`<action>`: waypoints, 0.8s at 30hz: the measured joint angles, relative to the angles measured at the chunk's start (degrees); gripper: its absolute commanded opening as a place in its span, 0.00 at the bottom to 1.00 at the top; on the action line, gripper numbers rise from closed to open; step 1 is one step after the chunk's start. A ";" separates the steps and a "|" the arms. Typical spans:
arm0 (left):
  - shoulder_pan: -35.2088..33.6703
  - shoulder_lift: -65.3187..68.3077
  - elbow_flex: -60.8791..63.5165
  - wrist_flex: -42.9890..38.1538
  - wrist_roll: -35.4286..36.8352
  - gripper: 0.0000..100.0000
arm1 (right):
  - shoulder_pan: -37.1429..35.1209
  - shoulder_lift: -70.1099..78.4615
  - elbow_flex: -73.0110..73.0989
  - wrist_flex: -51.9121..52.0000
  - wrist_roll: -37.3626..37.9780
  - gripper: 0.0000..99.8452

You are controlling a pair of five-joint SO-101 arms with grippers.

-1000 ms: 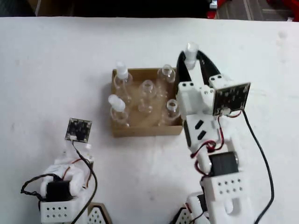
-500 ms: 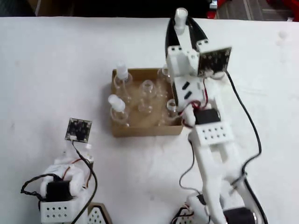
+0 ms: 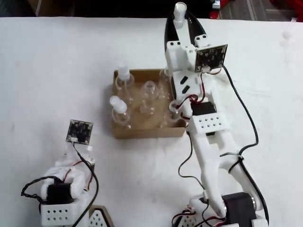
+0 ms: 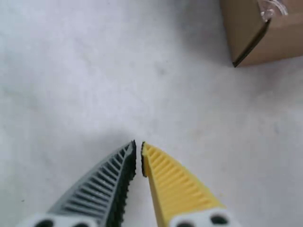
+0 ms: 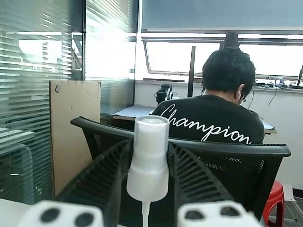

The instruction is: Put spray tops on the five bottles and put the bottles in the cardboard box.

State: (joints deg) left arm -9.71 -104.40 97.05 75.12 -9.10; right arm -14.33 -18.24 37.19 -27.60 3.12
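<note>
With the left gripper (image 4: 138, 144) closed and empty low over the table, steer the right gripper (image 3: 180, 21), clamping the white plastic spray top (image 5: 147, 161) beyond the shallow brown cardboard box (image 3: 142, 131), tube-first and plumb into an uncapped clear plastic bottle (image 3: 149, 90)
</note>
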 measured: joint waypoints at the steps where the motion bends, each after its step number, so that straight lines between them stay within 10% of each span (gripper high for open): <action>1: 0.00 0.00 0.00 0.00 0.00 0.03 | -0.35 -0.35 0.62 0.00 0.00 0.01; 24: 0.00 0.00 0.00 0.00 0.00 0.03 | -0.09 -2.02 7.56 -0.09 0.00 0.01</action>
State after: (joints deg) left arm -9.71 -104.40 97.05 75.12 -9.10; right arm -14.42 -20.26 44.75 -27.69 3.12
